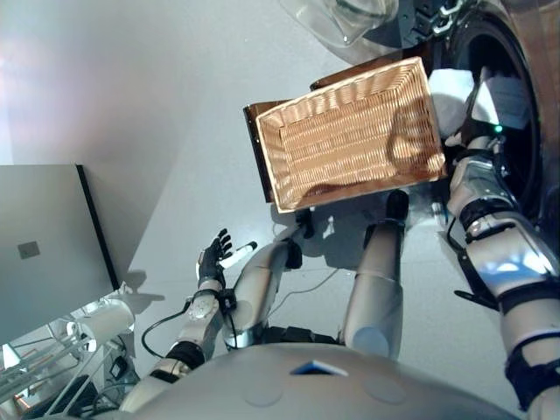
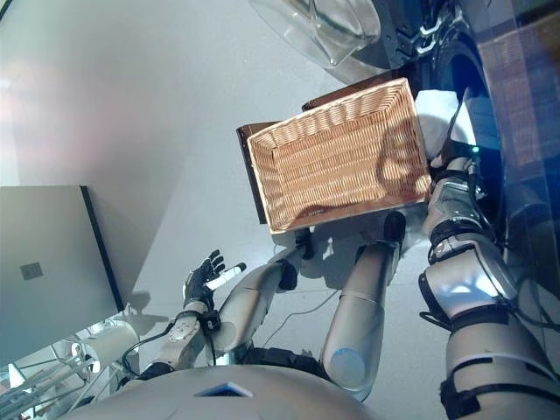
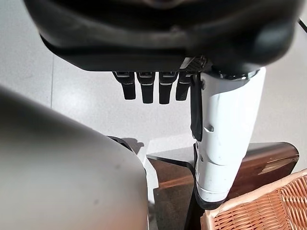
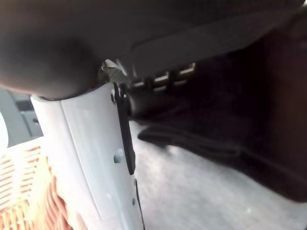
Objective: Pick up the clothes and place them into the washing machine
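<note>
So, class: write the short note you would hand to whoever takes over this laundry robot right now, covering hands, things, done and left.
Left hand: low at the robot's side, fingers straight, holding nothing.
Right hand: reached into the dark drum opening of the washing machine; its fingers cannot be read.
White clothes: lying at the drum mouth by the right wrist; whether they are released is not visible.
Rectangular woven wicker basket: on a dark brown stand beside the machine, nothing visible in it.
Done: basket looks cleared.
Left: probably push the clothes fully in and draw the right arm out.
</note>
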Motion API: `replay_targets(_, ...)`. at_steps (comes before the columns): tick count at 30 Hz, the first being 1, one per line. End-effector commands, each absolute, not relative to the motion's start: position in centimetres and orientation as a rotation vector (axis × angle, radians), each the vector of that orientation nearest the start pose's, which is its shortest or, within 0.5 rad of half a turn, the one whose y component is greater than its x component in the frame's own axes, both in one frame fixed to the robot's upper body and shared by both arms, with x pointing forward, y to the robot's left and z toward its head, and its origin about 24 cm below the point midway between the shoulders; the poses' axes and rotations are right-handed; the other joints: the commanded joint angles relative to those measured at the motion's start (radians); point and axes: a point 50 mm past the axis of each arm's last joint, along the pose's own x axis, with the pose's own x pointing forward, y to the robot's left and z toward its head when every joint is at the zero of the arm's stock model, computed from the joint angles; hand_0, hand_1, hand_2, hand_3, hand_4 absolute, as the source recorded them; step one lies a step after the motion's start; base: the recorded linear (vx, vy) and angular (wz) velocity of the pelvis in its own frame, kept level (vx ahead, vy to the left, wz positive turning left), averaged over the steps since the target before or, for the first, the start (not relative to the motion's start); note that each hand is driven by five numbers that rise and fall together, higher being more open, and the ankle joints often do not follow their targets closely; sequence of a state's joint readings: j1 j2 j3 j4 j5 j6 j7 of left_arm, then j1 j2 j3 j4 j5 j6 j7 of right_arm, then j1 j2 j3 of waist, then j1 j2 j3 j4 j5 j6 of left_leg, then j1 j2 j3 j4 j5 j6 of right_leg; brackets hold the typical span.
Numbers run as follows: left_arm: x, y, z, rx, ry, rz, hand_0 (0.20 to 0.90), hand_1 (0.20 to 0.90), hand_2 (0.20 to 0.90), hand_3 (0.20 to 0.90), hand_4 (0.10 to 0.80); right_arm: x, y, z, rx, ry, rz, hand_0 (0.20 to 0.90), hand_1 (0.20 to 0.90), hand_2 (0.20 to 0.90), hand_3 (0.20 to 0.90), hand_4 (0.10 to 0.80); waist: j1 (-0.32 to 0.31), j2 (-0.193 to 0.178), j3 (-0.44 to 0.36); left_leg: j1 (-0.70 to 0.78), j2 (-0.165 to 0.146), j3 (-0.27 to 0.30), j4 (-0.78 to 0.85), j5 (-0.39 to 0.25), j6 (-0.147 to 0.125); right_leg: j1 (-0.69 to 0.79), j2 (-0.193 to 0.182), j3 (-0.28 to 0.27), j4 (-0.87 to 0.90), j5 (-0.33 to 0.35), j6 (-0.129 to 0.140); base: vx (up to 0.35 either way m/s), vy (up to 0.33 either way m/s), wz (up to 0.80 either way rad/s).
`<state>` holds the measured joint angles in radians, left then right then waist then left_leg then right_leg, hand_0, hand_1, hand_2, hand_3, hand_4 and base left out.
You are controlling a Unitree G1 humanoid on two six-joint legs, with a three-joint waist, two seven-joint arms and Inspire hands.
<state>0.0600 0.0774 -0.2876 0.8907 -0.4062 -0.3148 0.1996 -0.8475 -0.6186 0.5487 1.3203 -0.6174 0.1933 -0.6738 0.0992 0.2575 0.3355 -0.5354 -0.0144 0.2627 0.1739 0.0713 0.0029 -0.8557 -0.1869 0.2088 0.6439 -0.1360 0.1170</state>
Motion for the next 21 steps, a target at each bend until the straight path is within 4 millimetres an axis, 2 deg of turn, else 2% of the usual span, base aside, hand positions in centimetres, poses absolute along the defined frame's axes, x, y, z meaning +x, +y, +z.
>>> replay_targets(1, 14.8, 20.5, -12.0, -0.024, 0.628, 0.321, 0.900, 0.900, 0.900, 0.900, 0.800, 36.8, -31.4, 14.2, -1.714, 0.010, -0.630, 0.900, 0.900, 0.900, 0.900, 0.800, 0.014, -0.007, -0.010, -0.130, 0.044, -0.012, 0.168, -0.052, -0.064, 0.039, 0.005, 0.016, -0.149, 0.112, -0.067, 0.000, 0.000, 0.00)
replay_targets(14, 14.7, 21.1, -11.7, -0.031, 0.610, 0.332, 0.900, 0.900, 0.900, 0.900, 0.800, 36.8, -32.1, 15.3, -1.658, 0.010, -0.657, 0.900, 0.900, 0.900, 0.900, 0.800, 0.017, -0.017, 0.009, -0.216, 0.059, -0.004, 0.257, -0.074, -0.062, -0.049, 0.023, 0.030, -0.060, 0.088, -0.084, -0.017, -0.008, 0.03)
replay_targets(15, 14.6, 21.2, -11.7, -0.030, 0.610, 0.334, 0.900, 0.900, 0.900, 0.900, 0.800, 36.8, -32.2, 15.3, -1.658, 0.011, -0.660, 0.900, 0.900, 0.900, 0.900, 0.800, 0.018, -0.018, 0.009, -0.223, 0.060, -0.006, 0.268, -0.078, -0.062, -0.054, 0.025, 0.031, -0.051, 0.083, -0.085, 0.067, -0.019, -0.05)
replay_targets(16, 14.6, 21.3, -11.7, -0.028, 0.611, 0.332, 0.900, 0.900, 0.900, 0.900, 0.800, 36.7, -32.3, 15.4, -1.662, 0.015, -0.661, 0.900, 0.900, 0.900, 0.900, 0.800, 0.017, -0.018, 0.008, -0.218, 0.058, -0.013, 0.286, -0.107, -0.070, -0.050, 0.024, 0.031, -0.027, 0.047, -0.086, 0.066, -0.023, -0.03)
replay_targets(21, 14.4, 21.7, -11.6, -0.019, 0.611, 0.339, 0.900, 0.900, 0.900, 0.900, 0.800, 36.5, -32.8, 15.5, -1.682, 0.029, -0.664, 0.900, 0.900, 0.900, 0.900, 0.800, 0.014, -0.025, 0.010, -0.247, 0.066, -0.017, 0.335, -0.121, -0.072, -0.074, 0.030, 0.032, 0.021, 0.028, -0.097, 0.003, -0.025, 0.03)
